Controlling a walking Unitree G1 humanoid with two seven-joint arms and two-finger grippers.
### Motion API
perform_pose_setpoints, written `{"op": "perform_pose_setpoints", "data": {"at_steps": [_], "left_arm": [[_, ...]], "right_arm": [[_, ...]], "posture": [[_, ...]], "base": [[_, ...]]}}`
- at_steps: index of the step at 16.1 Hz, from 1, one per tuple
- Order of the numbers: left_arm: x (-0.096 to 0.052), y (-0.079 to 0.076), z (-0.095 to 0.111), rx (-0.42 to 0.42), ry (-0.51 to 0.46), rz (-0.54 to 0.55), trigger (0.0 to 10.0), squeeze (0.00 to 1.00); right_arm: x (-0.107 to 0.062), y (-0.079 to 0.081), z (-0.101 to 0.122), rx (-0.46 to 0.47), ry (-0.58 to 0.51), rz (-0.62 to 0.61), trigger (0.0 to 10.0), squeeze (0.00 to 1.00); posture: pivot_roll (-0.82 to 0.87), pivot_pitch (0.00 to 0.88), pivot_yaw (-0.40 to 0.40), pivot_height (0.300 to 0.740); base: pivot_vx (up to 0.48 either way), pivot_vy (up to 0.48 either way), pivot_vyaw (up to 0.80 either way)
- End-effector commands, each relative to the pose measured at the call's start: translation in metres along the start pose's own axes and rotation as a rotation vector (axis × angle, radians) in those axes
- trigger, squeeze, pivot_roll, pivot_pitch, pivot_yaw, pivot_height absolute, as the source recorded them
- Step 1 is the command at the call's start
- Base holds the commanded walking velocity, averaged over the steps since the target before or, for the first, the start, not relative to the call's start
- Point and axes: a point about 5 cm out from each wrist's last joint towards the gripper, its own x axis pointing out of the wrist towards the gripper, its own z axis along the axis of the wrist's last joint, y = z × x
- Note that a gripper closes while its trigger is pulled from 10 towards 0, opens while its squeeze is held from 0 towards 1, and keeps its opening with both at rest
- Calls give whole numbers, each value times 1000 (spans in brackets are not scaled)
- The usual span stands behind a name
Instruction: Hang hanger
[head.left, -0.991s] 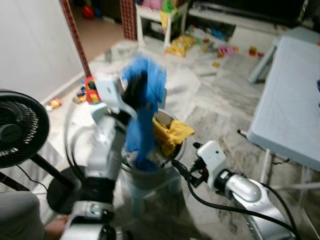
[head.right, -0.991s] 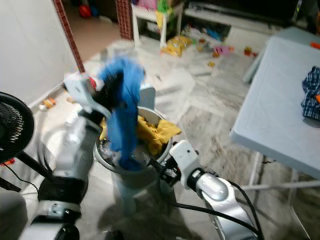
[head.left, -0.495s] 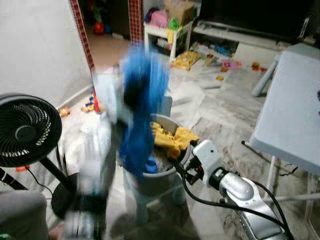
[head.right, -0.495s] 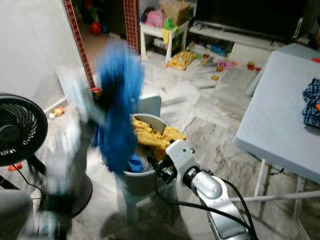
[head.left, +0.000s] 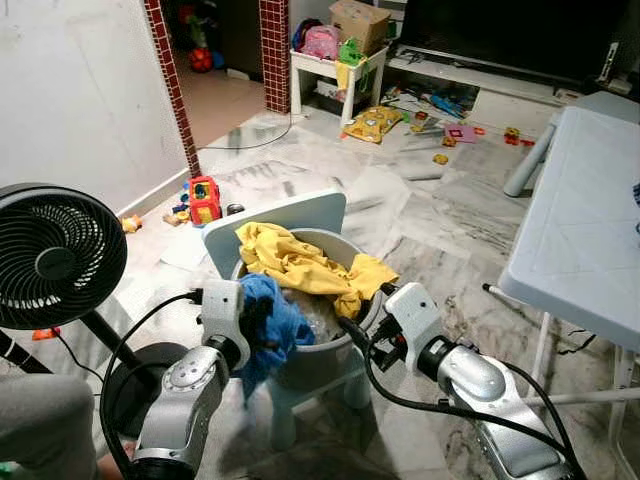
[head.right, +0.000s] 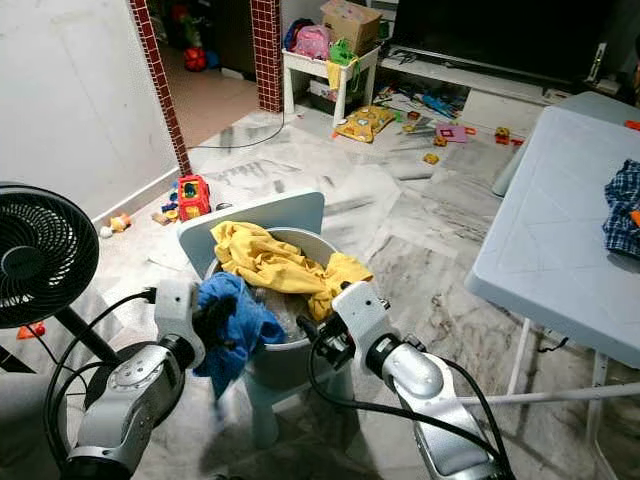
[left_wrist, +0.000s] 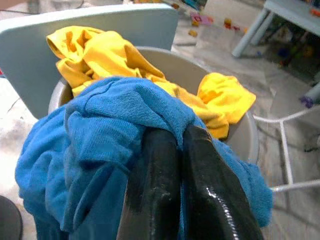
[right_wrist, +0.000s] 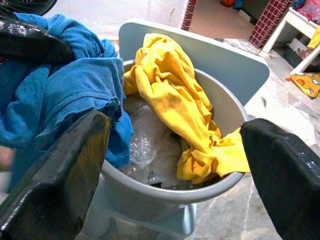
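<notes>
No legible text, label, brand, number or sign appears anywhere; the cardboard box (head.left: 362, 18) at the upper centre and the scattered toys show no readable markings.

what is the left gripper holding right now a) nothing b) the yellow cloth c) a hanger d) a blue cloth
d: the left gripper has its black fingers shut on the blue cloth at the rim of the grey tub, while the yellow cloth lies draped in the tub.

Blue cloth (left_wrist: 105, 130) in left gripper's (left_wrist: 177, 150) closed jaws
</notes>
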Motion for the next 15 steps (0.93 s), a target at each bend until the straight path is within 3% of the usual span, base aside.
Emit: {"op": "perform_pose_setpoints", "data": {"at_steps": [1,4,6,9,11,12,14,15], "left_arm": [[0,-2,-4,39,40,-20,0,0],[-3,-2,-20,32,135,-4,0,0],[-3,-4,-20,22,113,11,0,0],[-4,-3,0,19,-62,82,0,0],[-4,0,8,51,-113,74,0,0],[2,8,32,192,-200,74,0,0],[11,24,62,253,-310,208,0,0],[15,21,75,272,-363,210,0,0]], "right_arm": [[2,-3,3,-16,-12,3,10000,0],[1,-3,2,-22,-11,-1,10000,0],[1,-2,1,-24,-7,3,10000,0],[1,-3,1,-30,-8,-5,10000,0],[2,-4,1,-32,-7,-10,10000,0],[4,-4,2,-34,-9,-11,10000,0],[6,-3,2,-36,-9,-11,10000,0],[6,-3,2,-37,-9,-11,10000,0]], "posture": [[-162,0,-12,740],[-170,0,-9,740],[-173,0,-11,740],[-171,0,-13,740],[-168,0,-15,740],[-161,0,-16,740],[-159,0,-16,740],[-159,0,-16,740]], "base": [[0,0,0],[0,0,0],[0,0,0],[0,0,0],[0,0,0],[0,0,0],[0,0,0],[0,0,0]]}}
